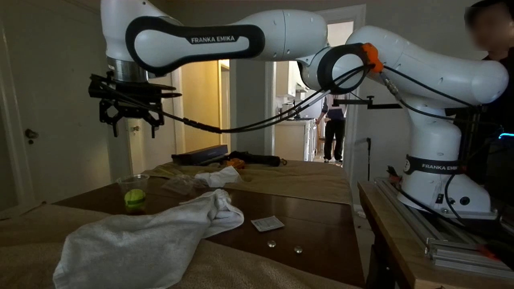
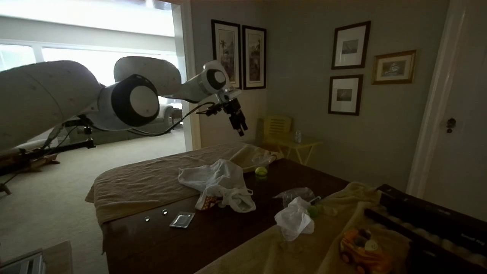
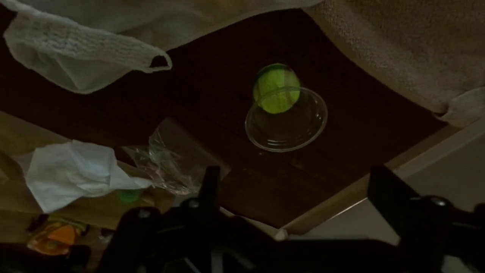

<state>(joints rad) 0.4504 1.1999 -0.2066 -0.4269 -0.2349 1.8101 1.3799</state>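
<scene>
My gripper [image 1: 134,135] hangs high above the far end of the dark table, its fingers wide apart and nothing between them. Below it stands a clear plastic cup [image 3: 286,150], upright and apart from the fingers. A yellow-green tennis ball [image 3: 278,89] shows through the cup's wall, at its bottom; the ball [image 2: 261,171] also appears in both exterior views. Beside the cup lies a white cloth bag [image 2: 224,175], with a small red patterned thing [image 2: 207,201] at its opening. In the wrist view, a clear plastic wrapper [image 3: 166,159] is nearest the left finger.
A silvery packet [image 1: 268,223] and two shiny round pieces [image 1: 272,243] lie on the table. Crumpled white paper [image 2: 293,219], an orange toy [image 2: 365,251] and a long black box [image 2: 437,217] lie along one side. Brown cloths [image 1: 297,180] cover table parts. A person [image 1: 334,124] stands in the doorway.
</scene>
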